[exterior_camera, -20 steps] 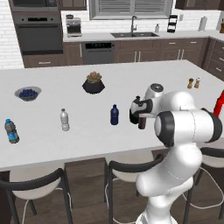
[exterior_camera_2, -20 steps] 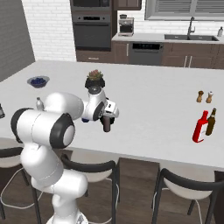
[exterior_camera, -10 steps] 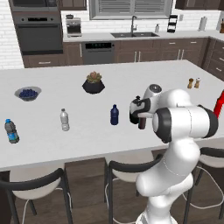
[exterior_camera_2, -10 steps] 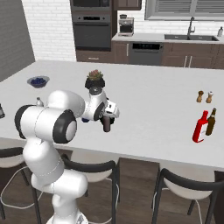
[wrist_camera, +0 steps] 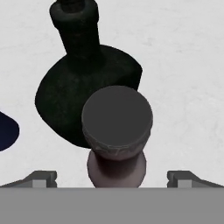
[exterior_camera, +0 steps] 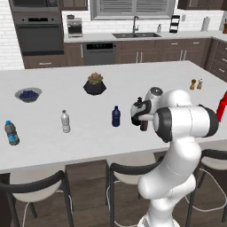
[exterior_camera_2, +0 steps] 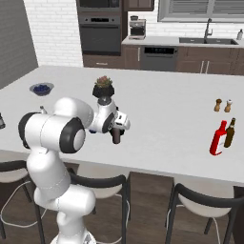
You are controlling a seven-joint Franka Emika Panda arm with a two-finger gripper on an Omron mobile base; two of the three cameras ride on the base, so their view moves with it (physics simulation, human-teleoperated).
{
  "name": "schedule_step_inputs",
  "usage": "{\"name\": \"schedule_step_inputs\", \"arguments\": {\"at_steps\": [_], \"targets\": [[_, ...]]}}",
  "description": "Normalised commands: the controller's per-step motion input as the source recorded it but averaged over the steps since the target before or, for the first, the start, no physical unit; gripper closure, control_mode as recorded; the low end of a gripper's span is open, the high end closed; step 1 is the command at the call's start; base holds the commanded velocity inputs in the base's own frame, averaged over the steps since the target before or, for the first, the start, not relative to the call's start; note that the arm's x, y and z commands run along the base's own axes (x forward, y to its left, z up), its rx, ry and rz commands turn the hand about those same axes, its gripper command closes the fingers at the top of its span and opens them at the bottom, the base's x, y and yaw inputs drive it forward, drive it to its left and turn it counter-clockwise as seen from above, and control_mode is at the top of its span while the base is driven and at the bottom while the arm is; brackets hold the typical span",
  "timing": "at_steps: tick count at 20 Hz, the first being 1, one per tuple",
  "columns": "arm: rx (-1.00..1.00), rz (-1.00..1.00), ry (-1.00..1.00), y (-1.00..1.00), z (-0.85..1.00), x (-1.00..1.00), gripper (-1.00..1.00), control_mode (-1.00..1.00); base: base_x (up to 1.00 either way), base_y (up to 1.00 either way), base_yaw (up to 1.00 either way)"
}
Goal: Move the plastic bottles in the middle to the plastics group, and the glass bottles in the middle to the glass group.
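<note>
Lower now, gripper [wrist_camera: 112,178] hangs wide open — jaws astride the brown bottle [wrist_camera: 117,131] beside black bottle [wrist_camera: 85,94].

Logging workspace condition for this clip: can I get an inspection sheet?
Surface: white island counter, no spills seen.
Job's things: capped brown bottle below the end effector, squat black bottle next to it; navy bottle; red bottle with a slim brown bottle beside it; clear bottle; blue-labelled bottle.
Clutter: blueberry bowl, potted plant, two shakers.
End effector: open, holding nothing.
Cables: nothing seen.
Surroundings: stools, oven.
</note>
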Motion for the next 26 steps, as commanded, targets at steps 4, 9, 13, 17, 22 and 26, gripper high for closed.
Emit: {"name": "schedule_step_inputs", "arguments": {"at_steps": [4, 9, 13, 17, 22, 26], "targets": [[0.0, 0.0, 0.0, 0.0, -0.13, 0.08, -1.0, -1.0, 0.0, 0.0, 0.0], [0.0, 0.0, 0.0, -0.03, -0.11, 0.05, -1.0, -1.0, 0.0, 0.0, 0.0], [0.0, 0.0, 0.0, -0.01, -0.04, 0.01, -1.0, -1.0, 0.0, 0.0, 0.0], [0.0, 0.0, 0.0, 0.0, 0.0, 0.0, -1.0, -1.0, 0.0, 0.0, 0.0], [0.0, 0.0, 0.0, 0.0, 0.0, 0.0, 1.0, -1.0, 0.0, 0.0, 0.0], [0.0, 0.0, 0.0, 0.0, 0.0, 0.0, 1.0, -1.0, 0.0, 0.0, 0.0]]}}
